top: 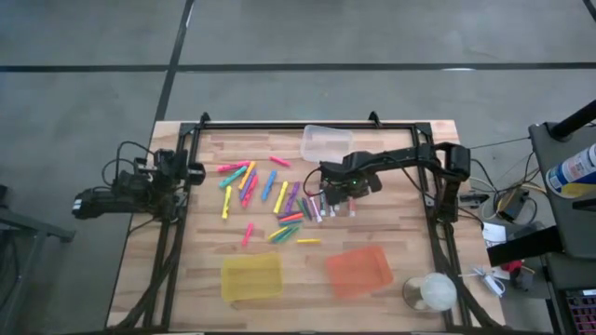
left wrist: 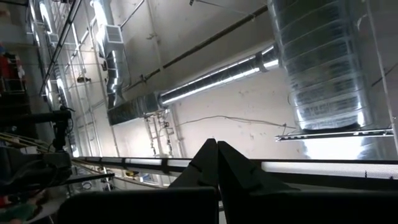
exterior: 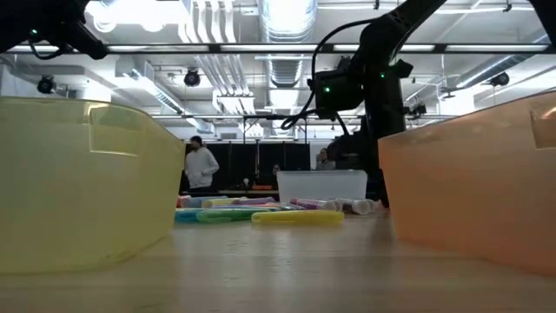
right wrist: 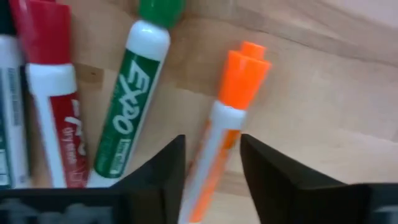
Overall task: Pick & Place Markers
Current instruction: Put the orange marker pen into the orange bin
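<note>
The right pincer [right wrist: 211, 168] stood released, fingers straddling an orange-capped white-barrelled marker [right wrist: 227, 118] lying on the wooden table [right wrist: 323, 106]. Closing squarely on the barrel, clear of the green-capped marker [right wrist: 134, 106] beside it, seemed wise. The left pincer [left wrist: 217, 168] waited clenched.

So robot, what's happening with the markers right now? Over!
Right gripper down at the marker pile, fingers astride the orange-capped marker. Left gripper shut, parked off the table's left edge. Green marker lies close alongside.

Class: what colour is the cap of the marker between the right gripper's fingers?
Orange cap; right wrist view shows it best.
</note>
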